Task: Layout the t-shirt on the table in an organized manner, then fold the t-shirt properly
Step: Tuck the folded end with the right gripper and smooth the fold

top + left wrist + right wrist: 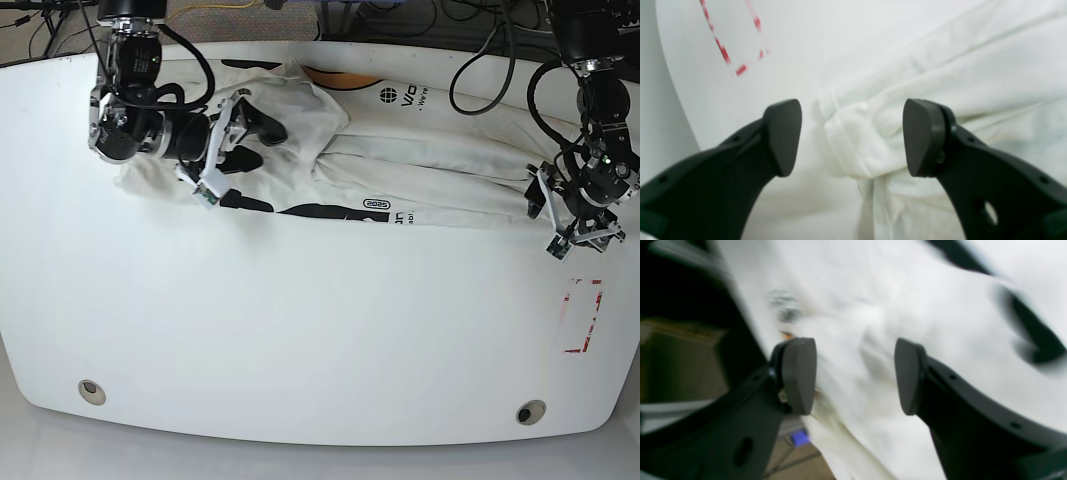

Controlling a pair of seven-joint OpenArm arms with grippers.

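The white t-shirt (420, 165) lies stretched in creased folds along the far side of the table (300, 320), black lettering along its near edge and an orange patch at the back. My right gripper (252, 140) hovers over the shirt's bunched left end. In the right wrist view that gripper (855, 375) is open, with blurred white cloth (873, 323) between the fingers. My left gripper (560, 215) is at the shirt's right end. It (853, 138) is open too, astride a folded hem of the shirt (857, 133).
Red tape marks (583, 315) sit near the table's right edge, close to my left gripper, and show again (726, 55) in the left wrist view. Two round holes (91, 391) (530, 412) lie near the front edge. Cables (480, 40) hang behind the table.
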